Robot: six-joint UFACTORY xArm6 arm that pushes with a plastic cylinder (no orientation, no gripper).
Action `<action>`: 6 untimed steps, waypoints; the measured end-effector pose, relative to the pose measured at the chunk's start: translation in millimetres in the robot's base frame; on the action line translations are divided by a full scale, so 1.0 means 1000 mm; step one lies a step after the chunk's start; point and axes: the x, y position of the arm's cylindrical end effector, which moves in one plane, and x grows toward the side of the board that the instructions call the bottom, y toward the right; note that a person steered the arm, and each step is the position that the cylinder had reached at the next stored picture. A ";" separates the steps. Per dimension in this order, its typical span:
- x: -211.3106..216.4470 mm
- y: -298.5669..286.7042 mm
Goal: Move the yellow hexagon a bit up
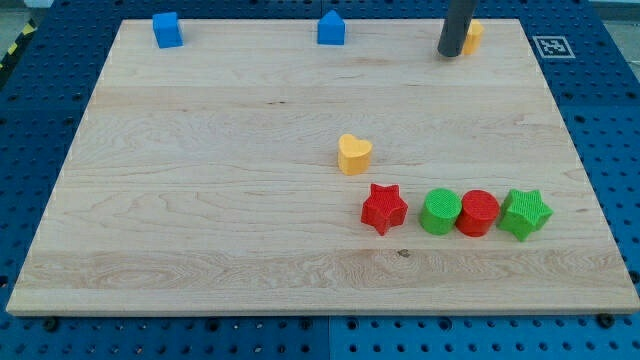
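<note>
My rod shows as a short, straight, dark grey cylinder, smooth and matte, with no visible markings, screws or cables; my tip ends in a blunt, flat-cut round end

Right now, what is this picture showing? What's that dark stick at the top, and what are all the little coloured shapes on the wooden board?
That dark stick is the end of a robot arm. Its lower end, my tip, slides along the board and pushes blocks; it cannot grab, so nothing is held. There is only one camera, looking down at the wooden board. My tip is at the view's top right, right beside the yellow hexagon, which it partly hides. Two blue blocks sit along the top edge. A yellow heart lies near the middle. Below it is a row: red star, green cylinder, red cylinder, green star.
</note>
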 end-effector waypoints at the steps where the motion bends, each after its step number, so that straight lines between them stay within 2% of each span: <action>1: -0.004 0.000; 3: -0.023 0.002; 6: -0.007 0.021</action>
